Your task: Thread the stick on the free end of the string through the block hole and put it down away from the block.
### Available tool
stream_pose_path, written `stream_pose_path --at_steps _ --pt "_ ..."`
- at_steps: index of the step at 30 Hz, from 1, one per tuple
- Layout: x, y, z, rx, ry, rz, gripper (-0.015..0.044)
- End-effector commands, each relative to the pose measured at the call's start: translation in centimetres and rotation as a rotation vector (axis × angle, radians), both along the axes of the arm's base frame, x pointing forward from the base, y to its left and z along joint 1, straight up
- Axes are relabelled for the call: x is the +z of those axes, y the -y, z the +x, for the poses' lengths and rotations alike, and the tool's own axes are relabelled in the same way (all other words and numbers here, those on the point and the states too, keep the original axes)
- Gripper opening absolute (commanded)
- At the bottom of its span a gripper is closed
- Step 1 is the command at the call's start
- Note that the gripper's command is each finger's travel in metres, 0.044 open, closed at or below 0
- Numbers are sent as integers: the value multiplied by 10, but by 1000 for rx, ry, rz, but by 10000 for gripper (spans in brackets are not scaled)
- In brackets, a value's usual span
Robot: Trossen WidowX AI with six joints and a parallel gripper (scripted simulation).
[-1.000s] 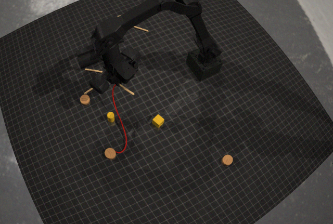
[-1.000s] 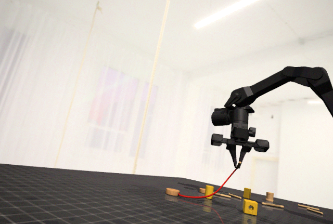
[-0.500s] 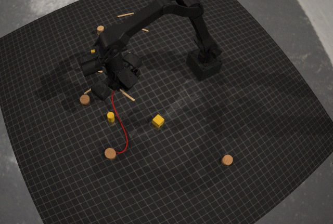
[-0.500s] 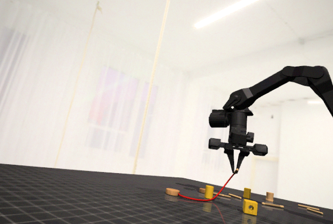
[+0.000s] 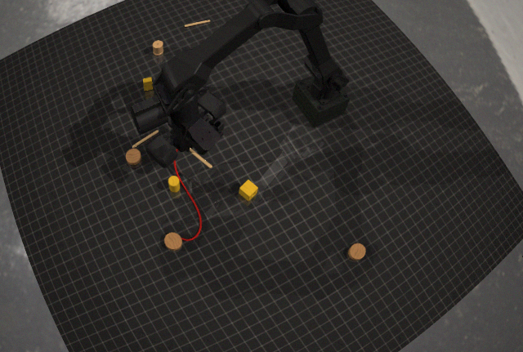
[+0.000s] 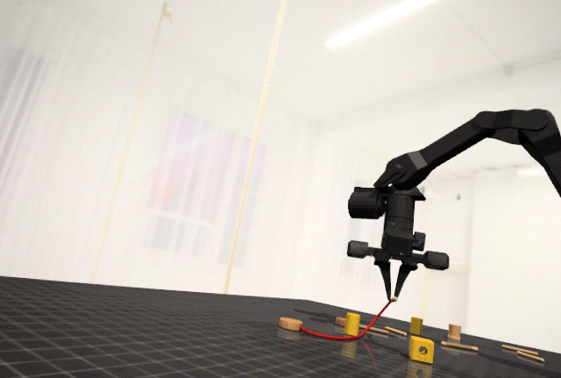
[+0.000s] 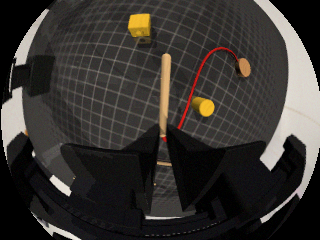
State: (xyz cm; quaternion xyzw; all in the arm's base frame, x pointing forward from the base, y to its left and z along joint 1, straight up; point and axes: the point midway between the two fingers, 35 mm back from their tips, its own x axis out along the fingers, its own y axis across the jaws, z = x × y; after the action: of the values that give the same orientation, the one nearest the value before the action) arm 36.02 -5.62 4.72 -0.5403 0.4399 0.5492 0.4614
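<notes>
Pale, honey-coloured wood makes up the thin stick [image 5: 200,158] [image 6: 394,299] [image 7: 165,95] I have clamped by one end in my gripper [image 5: 181,148] [image 6: 392,298] [image 7: 162,128]. It looks straight and smooth, with a rounded free end, and I have it raised above the dark gridded table [image 5: 270,272] [image 6: 113,328] [image 7: 100,90], clear of the surface.

At the gripped end I see the string [image 5: 200,218] [image 6: 332,338] [image 7: 220,48], a glossy, bright red. From my fingertips it slopes down, then bends in a smooth curve to the side of the button [image 5: 172,241] [image 6: 290,323] [image 7: 243,67], a squat disc of warm brown wood; its grain shows from above.

The block [image 5: 248,189] [image 6: 421,349] [image 7: 140,25] is strong yellow and boxy. My outside view shows a dark round hole in one upright face. It sits on the table, well apart from the button, and the stick is outside the hole.

Near the string I have a yellow cylinder [image 5: 173,184] [image 6: 351,324] [image 7: 204,107] standing upright. Farther off are a small yellow piece [image 5: 147,83] [image 6: 416,325] and a light wooden cylinder [image 5: 158,47] [image 6: 454,331].
</notes>
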Motion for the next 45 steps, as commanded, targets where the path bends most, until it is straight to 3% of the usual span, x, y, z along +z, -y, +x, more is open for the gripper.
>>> stream_pose_path --at_steps 1,14,45 --pt "-4 -3 1 -7 9 -21 0" --pt "-14 -10 3 -14 29 -62 0" --pt "-12 29 12 -19 30 -68 0"
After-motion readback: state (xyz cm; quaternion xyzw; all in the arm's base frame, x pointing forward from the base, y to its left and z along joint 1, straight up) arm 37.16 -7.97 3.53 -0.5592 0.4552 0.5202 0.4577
